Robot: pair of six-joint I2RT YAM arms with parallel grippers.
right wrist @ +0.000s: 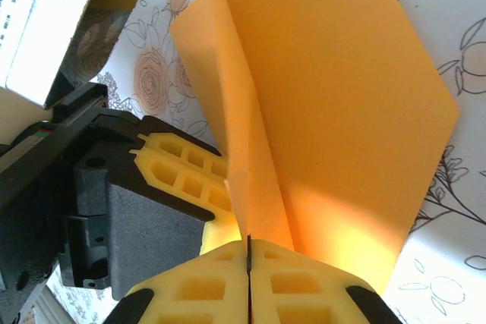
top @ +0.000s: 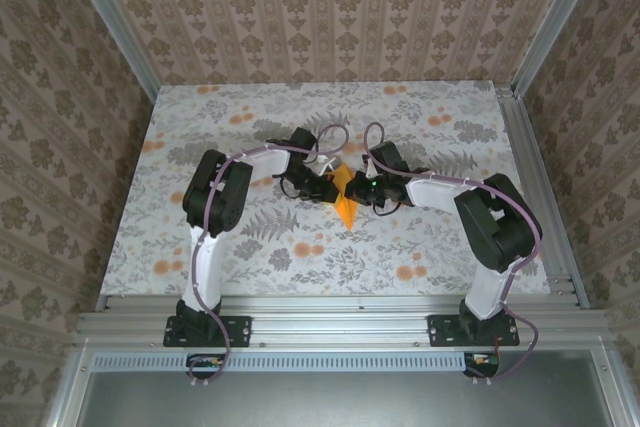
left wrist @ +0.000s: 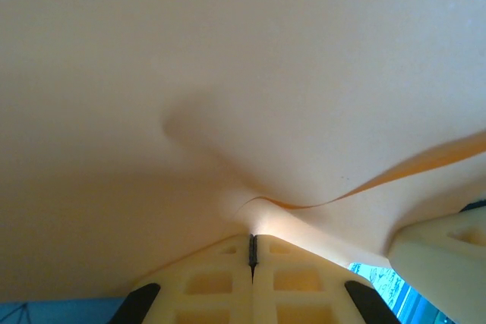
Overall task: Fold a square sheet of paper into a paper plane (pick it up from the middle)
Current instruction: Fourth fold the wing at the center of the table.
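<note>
The square sheet of paper (top: 346, 205) is bright orange and folded into a creased shape that points toward the near edge. It is held on the middle of the table. My left gripper (top: 328, 187) meets it from the left and my right gripper (top: 362, 190) from the right. In the left wrist view the paper (left wrist: 228, 73) spreads just beyond the left gripper (left wrist: 252, 242), whose jaws are shut on its edge; a right fingertip (left wrist: 444, 252) shows beside it. In the right wrist view the right gripper (right wrist: 248, 242) is shut on the folded paper (right wrist: 342, 96), with the left fingers (right wrist: 182, 168) pressed against the fold.
The table (top: 250, 247) carries a grey leaf print with small orange flowers. Aluminium rails run along the right side (top: 535, 187) and the near edge (top: 340, 319). Wallpapered walls close in the back and both sides.
</note>
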